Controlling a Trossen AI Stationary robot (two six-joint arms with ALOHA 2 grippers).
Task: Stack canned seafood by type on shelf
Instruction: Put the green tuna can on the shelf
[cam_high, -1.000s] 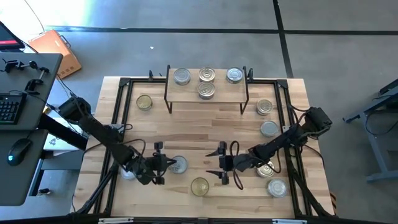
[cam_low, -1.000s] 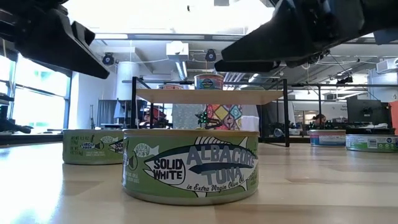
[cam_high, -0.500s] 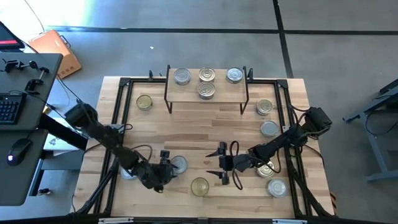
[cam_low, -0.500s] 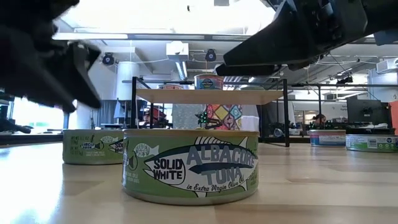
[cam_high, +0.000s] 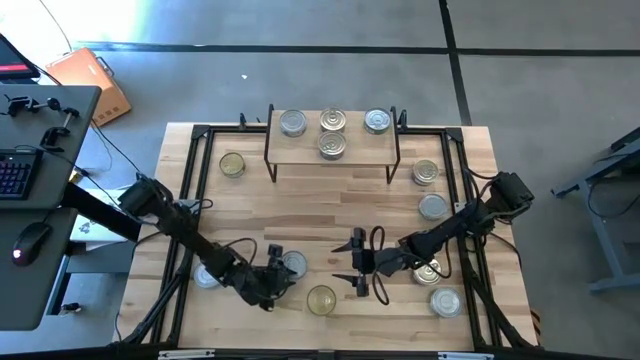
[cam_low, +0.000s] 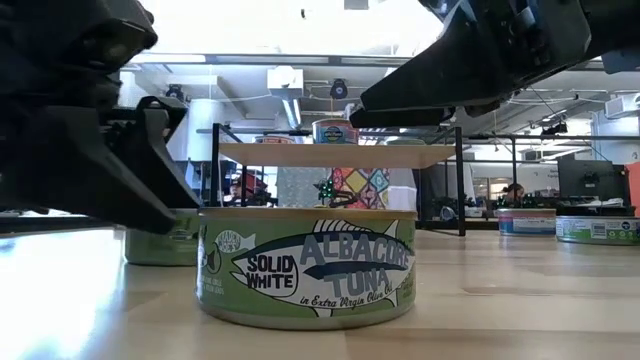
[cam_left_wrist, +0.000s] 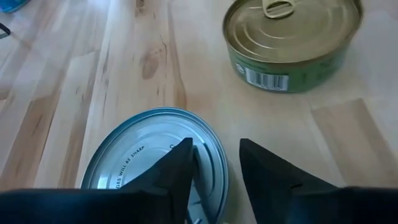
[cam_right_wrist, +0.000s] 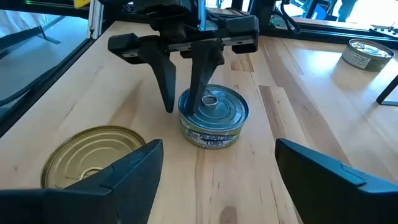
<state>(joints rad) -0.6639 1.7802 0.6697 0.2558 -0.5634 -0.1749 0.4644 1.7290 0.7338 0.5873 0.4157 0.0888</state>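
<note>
Tins lie scattered over the butcher-block worktop (cam_high: 320, 205), and four more stand on the shelf (cam_high: 333, 150) at its far edge: a silver one (cam_high: 292, 123) at the left end, a pull-ring one (cam_high: 333, 121) in the middle with another (cam_high: 332, 146) just in front of it, and a silver one (cam_high: 377, 121) at the right end.

Near the front edge, the left gripper (cam_high: 283, 275) is poised over a blue-labelled, silver-topped tin (cam_right_wrist: 213, 117). Its jaws stand partly open and astride the tin's rim: one finger (cam_right_wrist: 202, 74) rests on the lid, the other (cam_right_wrist: 165, 81) hangs outside the wall, clear of it. They have hold of nothing.

Just beside this tin, nearer the front edge, sits a gold-topped albacore tuna tin (cam_low: 306, 266) with a green label.

The right gripper (cam_high: 357, 262) hovers above the worktop to the right of the blue tin, well apart from it, jaws spread wide and empty.

Further tins sit along the right side (cam_high: 425, 172) (cam_high: 433, 206) (cam_high: 445, 300), one gold-topped tin (cam_high: 232, 165) lies left of the shelf, and another (cam_high: 206, 275) is near the left arm.
</note>
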